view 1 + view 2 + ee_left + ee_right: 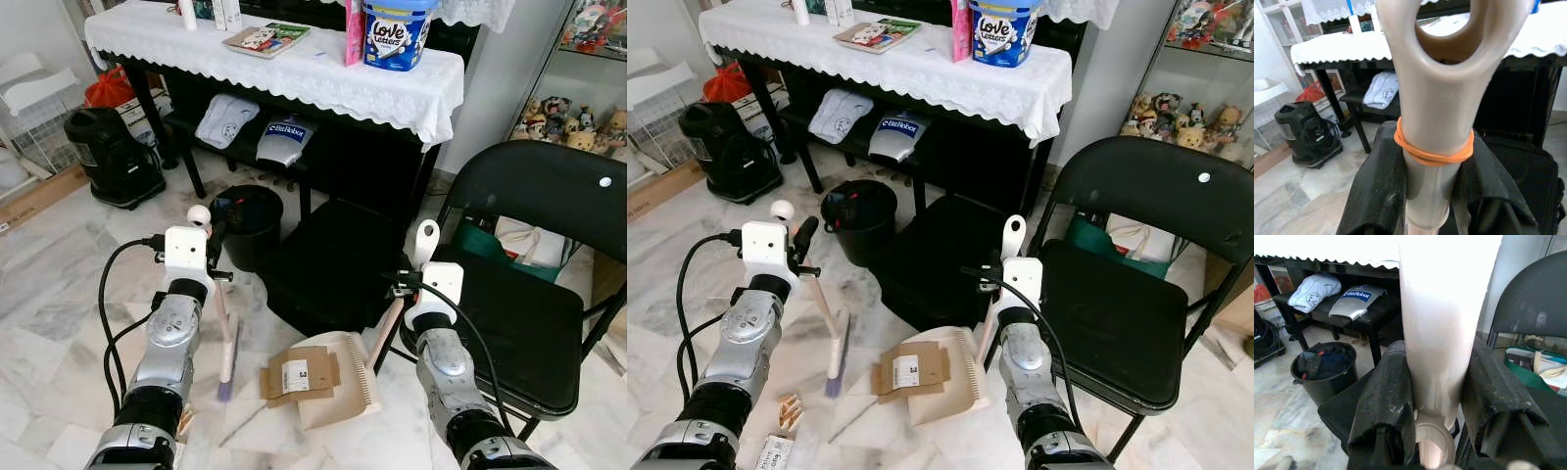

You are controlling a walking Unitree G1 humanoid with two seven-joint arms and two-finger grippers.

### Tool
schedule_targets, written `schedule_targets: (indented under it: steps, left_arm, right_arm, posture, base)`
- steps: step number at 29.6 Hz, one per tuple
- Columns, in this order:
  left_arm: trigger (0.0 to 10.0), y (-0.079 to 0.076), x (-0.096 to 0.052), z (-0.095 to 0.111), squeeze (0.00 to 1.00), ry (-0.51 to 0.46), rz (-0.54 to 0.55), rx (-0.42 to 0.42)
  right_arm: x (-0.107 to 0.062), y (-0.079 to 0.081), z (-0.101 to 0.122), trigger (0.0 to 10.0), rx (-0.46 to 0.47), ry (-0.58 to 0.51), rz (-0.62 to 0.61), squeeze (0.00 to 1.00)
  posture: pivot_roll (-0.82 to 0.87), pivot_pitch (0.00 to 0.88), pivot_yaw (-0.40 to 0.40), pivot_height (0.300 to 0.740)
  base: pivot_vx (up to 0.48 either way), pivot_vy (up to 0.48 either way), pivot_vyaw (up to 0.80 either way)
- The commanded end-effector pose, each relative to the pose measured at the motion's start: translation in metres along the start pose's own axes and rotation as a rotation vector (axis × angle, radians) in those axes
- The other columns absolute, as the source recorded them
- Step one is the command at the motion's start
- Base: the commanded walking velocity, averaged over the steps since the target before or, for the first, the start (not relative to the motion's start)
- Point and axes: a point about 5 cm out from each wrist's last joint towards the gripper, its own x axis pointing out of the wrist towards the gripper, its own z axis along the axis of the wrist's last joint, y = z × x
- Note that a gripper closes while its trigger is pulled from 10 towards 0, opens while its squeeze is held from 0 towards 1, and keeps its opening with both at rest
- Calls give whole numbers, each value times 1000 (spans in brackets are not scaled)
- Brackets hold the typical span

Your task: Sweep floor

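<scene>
Left end effector (1430,196): pinched the handle of the hand brush (226,345), both black fingers pressed against it just below an orange rubber band (1432,151).
Right end effector (1437,416): clamped on the pale handle of the dustpan (345,380), fingers on either side of it.
Brush: hung slanted down from the left grip, its purple bristles near or touching the marble floor (59,294), left of the debris.
Dustpan: lay on the floor in the near middle, comb edge toward the right, handle rising to the right grip.
Debris: a flattened brown cardboard piece (299,374) with a white label lay partly over the pan's left lip; small wooden bits (788,409) sat on the floor further near-left.
Surroundings: black bin (246,223) and black case (328,264) just beyond; black folding chair (534,294) close on the right.
Risk, pan: the cardboard looked light and stiff, so a brush stroke might push the pan away rather than load it.
Risk, chair: the right arm sat close to the chair leg; a wide move could knock it.
Risk, brush: a steep tilt might skip over the card.
</scene>
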Motion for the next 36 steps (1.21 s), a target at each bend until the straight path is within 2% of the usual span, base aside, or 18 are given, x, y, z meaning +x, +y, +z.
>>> schedule_targets:
  steps: [1, 6, 8, 10, 12, 13, 24, 32, 36]
  left_arm:
    - [10000, 1, -2, -3, 0, 9, -3, 38]
    - [10000, -2, -5, -8, 0, 30, -10, 46]
    - [10000, -2, -6, -9, 0, 36, -9, 43]
    - [10000, -3, -6, -10, 0, 37, -9, 44]
    - [10000, -4, -8, -13, 0, 51, -9, 40]
    - [10000, -5, -8, -13, 0, 54, -9, 38]
    - [10000, -12, -10, -18, 0, 69, -20, 22]
    - [10000, -9, -22, -42, 0, 195, -23, 32]
    - [10000, -7, -28, -47, 0, 217, -16, 29]
  right_arm:
    - [2, -4, 2, 10000, -27, -11, -17, 0]
    - [-2, -6, -5, 10000, -79, 21, -9, 0]
    - [-6, -8, -14, 10000, -121, 85, -25, 0]
    - [-7, -9, -17, 10000, -123, 100, -31, 0]
    - [-16, -10, -33, 10000, -148, 201, -28, 0]
    - [-17, -10, -36, 10000, -157, 216, -27, 0]
    - [-33, -13, -60, 10000, -158, 391, -78, 0]
    - [-40, -13, -65, 10000, -122, 402, -77, 0]
    - [-42, -11, -65, 10000, -119, 393, -72, 0]
  posture:
    - [-15, 0, 44, 740]
    - [-21, 0, 44, 740]
    - [-23, 0, 43, 740]
    - [-23, 0, 43, 740]
    - [-30, 0, 46, 740]
    - [-30, 0, 46, 740]
    - [-44, 0, 47, 740]
    - [-43, 34, 42, 740]
    - [-47, 47, 43, 740]
  base:
    - [0, 0, 0]
    - [0, 0, 0]
    - [0, 0, 0]
    - [0, 0, 0]
    - [0, 0, 0]
    - [0, 0, 0]
    - [0, 0, 0]
    - [0, 0, 0]
    - [0, 0, 0]
